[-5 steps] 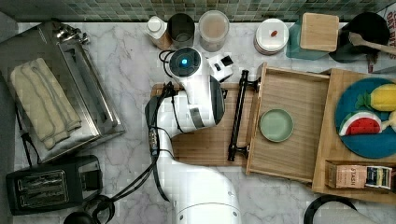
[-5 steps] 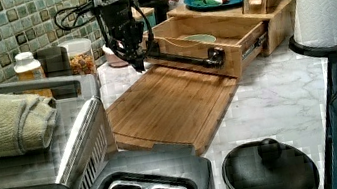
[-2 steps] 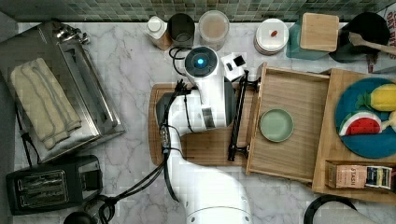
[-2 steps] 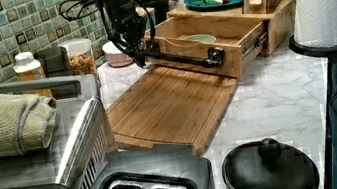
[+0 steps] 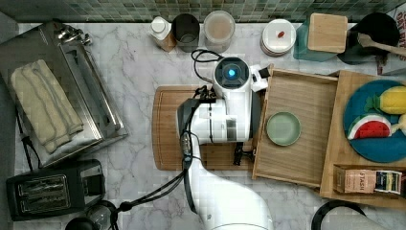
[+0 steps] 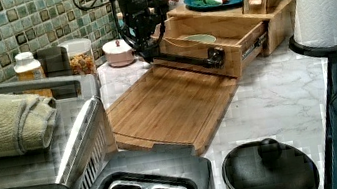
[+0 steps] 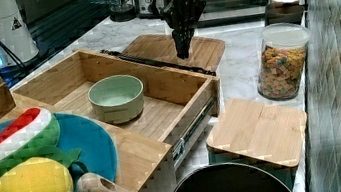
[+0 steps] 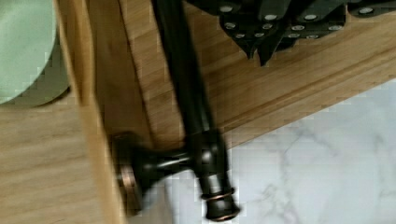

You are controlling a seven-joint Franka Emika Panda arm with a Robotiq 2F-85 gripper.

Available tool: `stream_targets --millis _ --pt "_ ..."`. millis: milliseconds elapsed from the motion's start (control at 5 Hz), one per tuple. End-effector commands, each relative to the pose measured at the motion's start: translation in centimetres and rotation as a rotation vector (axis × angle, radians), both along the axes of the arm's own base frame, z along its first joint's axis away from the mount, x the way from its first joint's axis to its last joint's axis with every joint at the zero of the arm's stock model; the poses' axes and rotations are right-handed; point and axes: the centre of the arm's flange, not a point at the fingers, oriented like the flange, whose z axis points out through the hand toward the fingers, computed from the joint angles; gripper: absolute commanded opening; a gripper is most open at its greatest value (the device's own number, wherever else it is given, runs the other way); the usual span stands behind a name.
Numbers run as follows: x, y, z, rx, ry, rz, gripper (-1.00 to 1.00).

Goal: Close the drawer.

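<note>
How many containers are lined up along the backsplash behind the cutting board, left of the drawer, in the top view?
3: a white-capped bottle, a dark canister beside it, and a clear cereal jar nearest the drawer. Others could be hidden under the arm.

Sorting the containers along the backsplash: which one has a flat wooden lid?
The teal container; its square wooden lid differs from the round-lidded jars beside it.

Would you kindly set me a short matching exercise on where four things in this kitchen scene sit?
Things:
1. green bowl
2. folded towel
3. toy watermelon slice
4. wooden lid

Places:
A. on the toaster oven
B. on the blue plate
C. inside the open drawer
D. on the teal container

Pairs: 1-C, 2-A, 3-B, 4-D
</note>
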Motion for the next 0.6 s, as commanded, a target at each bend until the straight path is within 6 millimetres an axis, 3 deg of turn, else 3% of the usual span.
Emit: stream_targets --millis 200,600 --pt "-3.7 -3.8 -0.1 0.136 0.031 0.021 -1.00" --pt "-4.3 -4.8 -1.8 0.175 -0.037 0.026 -1.00"
